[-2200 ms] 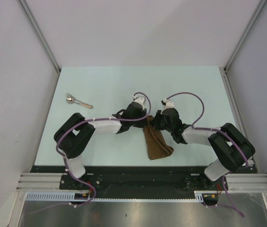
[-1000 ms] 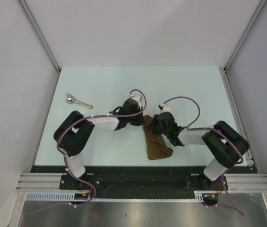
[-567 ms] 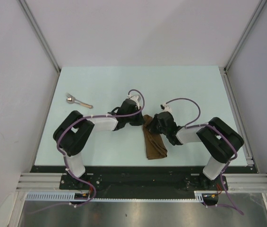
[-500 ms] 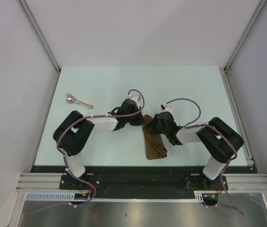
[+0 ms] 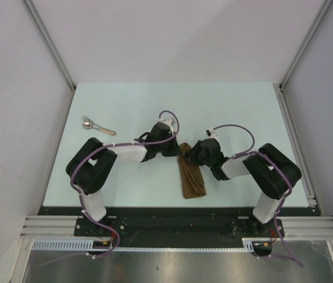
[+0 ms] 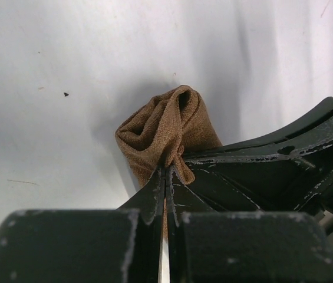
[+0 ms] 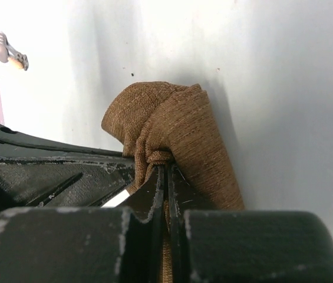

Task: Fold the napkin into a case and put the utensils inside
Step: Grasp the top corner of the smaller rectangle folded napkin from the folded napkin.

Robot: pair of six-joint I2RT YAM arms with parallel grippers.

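The left gripper (image 6: 167, 172) and right gripper (image 7: 166, 170) pinch the far end of the thin dark-brown cloth napkin (image 5: 191, 180). It has narrowed, nearing a case. The small silver utensils (image 5: 95, 125) lie untouched, far left.

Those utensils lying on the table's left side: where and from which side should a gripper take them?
Take the utensils by their slim shafts, between silver heads and tan handle ends, coming straight down with jaws across their length. They lie flat on the table, so a sideways approach would likely just push them.
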